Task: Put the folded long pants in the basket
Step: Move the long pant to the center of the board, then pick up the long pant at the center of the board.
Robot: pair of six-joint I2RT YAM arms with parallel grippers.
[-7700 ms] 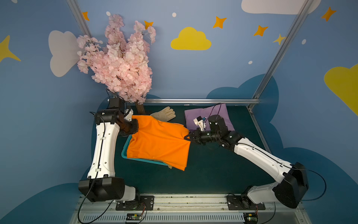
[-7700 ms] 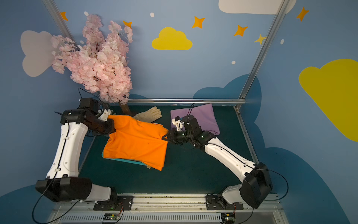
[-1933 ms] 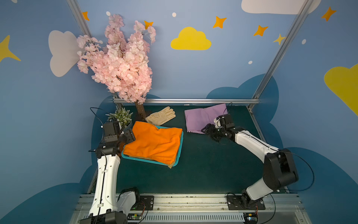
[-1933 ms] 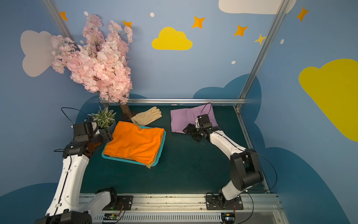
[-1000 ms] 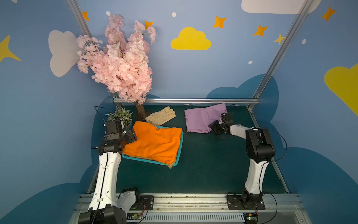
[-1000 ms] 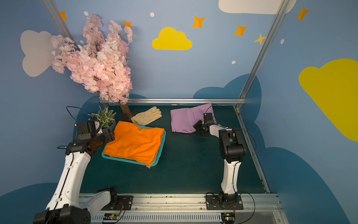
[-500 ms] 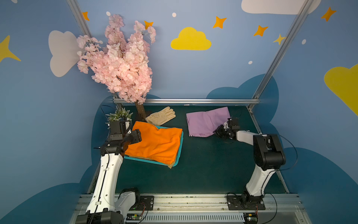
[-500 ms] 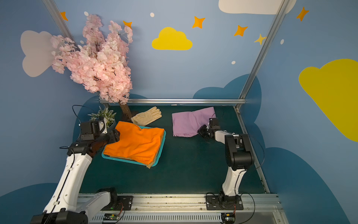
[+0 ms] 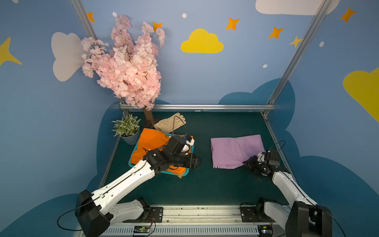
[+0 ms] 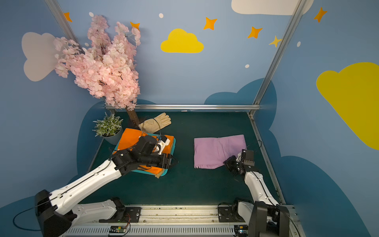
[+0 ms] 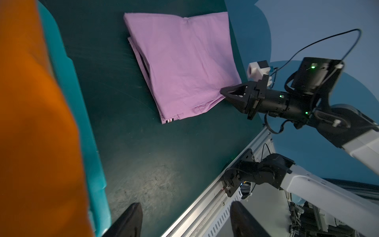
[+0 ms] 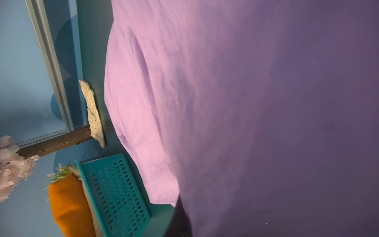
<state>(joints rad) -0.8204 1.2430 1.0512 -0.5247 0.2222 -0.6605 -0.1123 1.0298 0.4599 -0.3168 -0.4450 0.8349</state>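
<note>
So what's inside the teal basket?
Orange pants lie on top in the basket, with a tan edge peeking out underneath. Anything lower is covered.

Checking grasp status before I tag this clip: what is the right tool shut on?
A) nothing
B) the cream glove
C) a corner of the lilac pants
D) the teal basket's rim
C: in the left wrist view the right tool is pinched shut on a corner of the lilac pants.
</note>
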